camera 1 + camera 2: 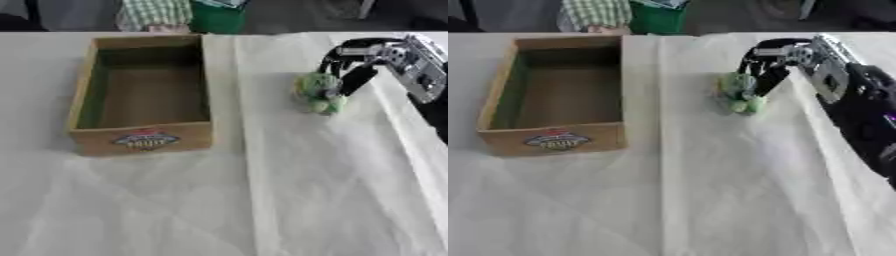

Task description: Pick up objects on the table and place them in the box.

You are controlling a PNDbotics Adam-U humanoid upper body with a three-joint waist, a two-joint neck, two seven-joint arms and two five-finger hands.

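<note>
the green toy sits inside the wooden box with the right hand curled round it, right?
Not quite: the green toy lies on the white cloth to the right of the wooden box, whose inside is bare, as the left eye view shows. The right hand is indeed curled round it.

The right hand (354, 67) curls around a green object (319, 92) on the white table (332, 190) — well right of the wooden box (144, 135).
</note>
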